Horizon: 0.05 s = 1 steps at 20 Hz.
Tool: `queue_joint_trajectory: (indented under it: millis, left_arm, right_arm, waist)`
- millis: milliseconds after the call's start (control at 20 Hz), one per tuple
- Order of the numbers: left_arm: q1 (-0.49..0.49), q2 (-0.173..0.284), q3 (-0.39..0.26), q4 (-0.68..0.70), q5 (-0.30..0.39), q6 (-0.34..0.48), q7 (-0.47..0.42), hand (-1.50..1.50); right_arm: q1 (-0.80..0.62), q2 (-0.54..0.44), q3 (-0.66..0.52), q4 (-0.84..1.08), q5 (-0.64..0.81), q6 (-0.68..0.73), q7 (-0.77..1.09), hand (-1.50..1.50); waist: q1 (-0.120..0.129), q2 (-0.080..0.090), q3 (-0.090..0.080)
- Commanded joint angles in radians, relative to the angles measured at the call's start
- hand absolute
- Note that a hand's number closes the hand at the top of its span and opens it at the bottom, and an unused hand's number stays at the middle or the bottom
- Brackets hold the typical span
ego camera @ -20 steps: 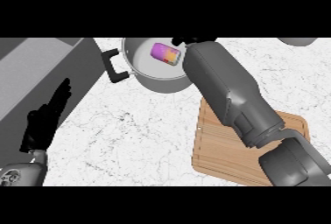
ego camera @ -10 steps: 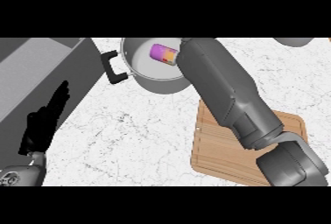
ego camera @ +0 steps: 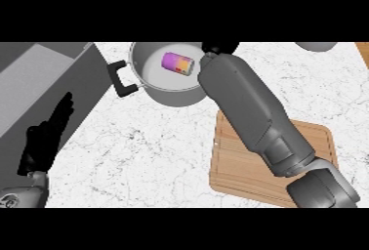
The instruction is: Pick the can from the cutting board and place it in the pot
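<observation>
Two grey forearms come in from the lower edge of the head view. The right one stretches diagonally across the rectangular wooden cutting board (ego camera: 245,171) and up to the round grey metal pot (ego camera: 155,73) at the top of the view. The black right hand (ego camera: 220,47) shows only as a small dark part at the rim of the pot, above the forearm; I cannot tell if its fingers are straight or curled.

The purple can with an orange and yellow band (ego camera: 178,64) lies on its side inside the pot, on the pale bottom, near the right wall and just beside the right forearm. Whether the hand touches it cannot be seen. The pot has a black handle (ego camera: 119,81) on its left side, and it stands on the white marbled surface (ego camera: 144,146), close to the cutting board.

The black left hand (ego camera: 47,139) rests at the left edge of the view, fingers straight and pointing up, wide and holding nothing. It lies partly over a dark grey area (ego camera: 43,83) at the left of the surface.
</observation>
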<state>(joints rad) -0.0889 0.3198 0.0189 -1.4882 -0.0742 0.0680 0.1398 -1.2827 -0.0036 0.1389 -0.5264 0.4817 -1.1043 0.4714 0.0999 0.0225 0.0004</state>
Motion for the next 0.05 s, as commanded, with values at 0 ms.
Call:
queue_joint_trajectory:
  millis: [0]
  left_arm:
    - [0.048,-0.004,0.02,-0.008,0.005,0.006,-0.02,0.0]
  right_arm:
    - [0.13,0.003,0.109,-0.128,-0.123,-0.056,-0.065,-1.5]
  waist:
    - [-0.037,-0.014,0.0]
